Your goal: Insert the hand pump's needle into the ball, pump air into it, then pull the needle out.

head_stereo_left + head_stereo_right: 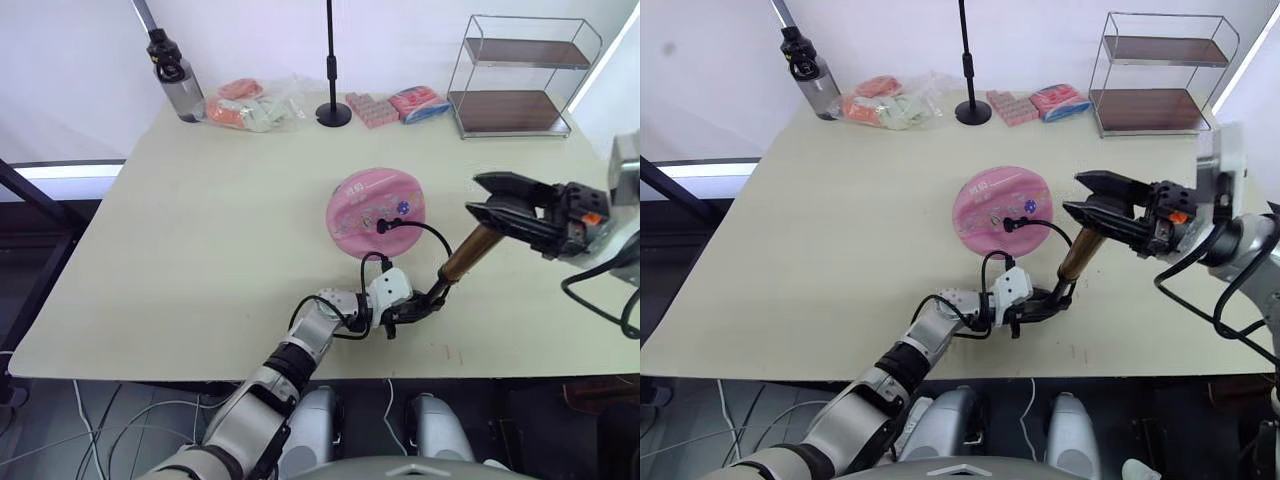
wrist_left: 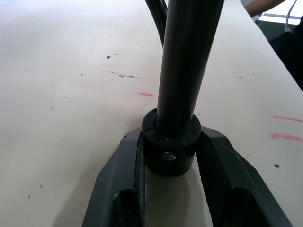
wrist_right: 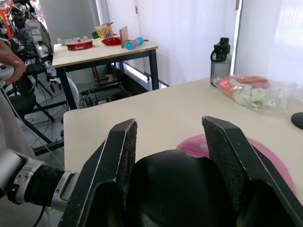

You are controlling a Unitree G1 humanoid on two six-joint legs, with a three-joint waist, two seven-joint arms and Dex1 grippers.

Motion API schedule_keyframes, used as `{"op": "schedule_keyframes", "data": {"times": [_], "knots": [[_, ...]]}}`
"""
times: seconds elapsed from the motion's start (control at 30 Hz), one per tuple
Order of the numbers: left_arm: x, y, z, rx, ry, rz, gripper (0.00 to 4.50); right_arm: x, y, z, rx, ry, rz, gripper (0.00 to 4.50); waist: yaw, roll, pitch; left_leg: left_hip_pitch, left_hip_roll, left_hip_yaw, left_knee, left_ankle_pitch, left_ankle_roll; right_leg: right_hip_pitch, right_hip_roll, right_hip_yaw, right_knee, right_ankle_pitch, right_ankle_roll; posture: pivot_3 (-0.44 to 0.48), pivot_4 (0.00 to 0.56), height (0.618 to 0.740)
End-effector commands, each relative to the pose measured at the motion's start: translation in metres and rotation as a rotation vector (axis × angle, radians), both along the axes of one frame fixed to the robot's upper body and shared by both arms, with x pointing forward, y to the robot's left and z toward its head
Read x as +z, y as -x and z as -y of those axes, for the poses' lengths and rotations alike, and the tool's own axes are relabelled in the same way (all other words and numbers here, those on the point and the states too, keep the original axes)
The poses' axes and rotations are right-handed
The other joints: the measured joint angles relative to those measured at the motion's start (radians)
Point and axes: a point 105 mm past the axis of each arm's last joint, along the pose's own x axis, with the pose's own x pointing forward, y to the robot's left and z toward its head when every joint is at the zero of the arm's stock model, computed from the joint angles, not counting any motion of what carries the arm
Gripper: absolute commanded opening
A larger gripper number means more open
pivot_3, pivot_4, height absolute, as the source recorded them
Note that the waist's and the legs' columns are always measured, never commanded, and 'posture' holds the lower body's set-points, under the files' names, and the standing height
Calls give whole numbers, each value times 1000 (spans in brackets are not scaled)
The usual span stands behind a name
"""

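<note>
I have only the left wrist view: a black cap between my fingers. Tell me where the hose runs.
Observer: The hose arcs from the pump's low end to a black fitting in the middle of the pink ball.
Operator: Report the needle.
Observer: It can't be seen; the fitting sits right against the ball's top, so it may be in.
Operator: Give me the right end effector.
Observer: The right end effector is closed round the pump's black handle, at the top of the tilted bronze barrel.
</note>
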Motion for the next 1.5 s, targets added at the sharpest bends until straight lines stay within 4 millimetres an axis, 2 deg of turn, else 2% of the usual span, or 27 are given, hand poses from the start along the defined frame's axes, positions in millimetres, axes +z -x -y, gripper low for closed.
{"op": "schedule_keyframes", "data": {"times": [0.03,0.2,0.37,0.53,0.83,1.27,1.5], "knots": [[-27,2,-10,56,-73,-79,1072,33,9,8,3,-40,111,1797,0,0,0,0,0,0,0,0,0,0,0,0,0,0,0,0,150,740],[-27,8,-3,30,-74,-77,1072,30,6,12,-29,-10,43,1797,3,0,0,-1,0,0,0,0,0,0,-1,0,0,0,0,0,150,740],[-27,11,4,13,-72,-76,1072,44,7,20,-23,-23,75,1797,4,0,0,-1,1,2,0,0,0,-1,-2,2,0,0,0,0,150,740],[-26,11,5,6,-74,-73,1072,48,6,23,-27,-1,83,1797,4,0,0,-1,1,5,0,-1,2,-1,-2,2,-1,0,0,0,150,740],[-30,19,8,-44,-89,-78,1072,39,4,22,-25,9,48,1797,5,0,0,-1,1,3,-1,-1,2,0,-2,-2,-3,0,0,0,150,740],[-34,31,13,-93,-92,-77,1072,53,10,24,4,-22,9,1797,5,1,-1,-2,1,2,-3,0,-1,1,-2,-4,-9,0,0,0,150,740],[-36,32,17,-96,-96,-84,1072,13,8,26,-15,79,-99,1797,12,1,-2,-2,1,2,-3,0,-1,2,-2,-6,-11,2,2,0,150,740]]}}
